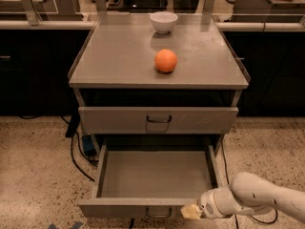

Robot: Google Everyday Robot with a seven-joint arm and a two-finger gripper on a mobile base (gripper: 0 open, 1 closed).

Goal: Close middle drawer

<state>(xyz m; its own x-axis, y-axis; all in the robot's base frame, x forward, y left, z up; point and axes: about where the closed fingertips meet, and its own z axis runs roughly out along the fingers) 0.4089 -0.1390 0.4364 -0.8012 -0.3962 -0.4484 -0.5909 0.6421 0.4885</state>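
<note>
Under tabletop (119,56), middle drawer (155,175): pulled out, grey floor showing.
Tool (190,212): at its front right corner; grip cannot tell.

White arm (267,202) enters from right edge, extended leftward; claw (190,212) low, bottom centre-right.
</note>
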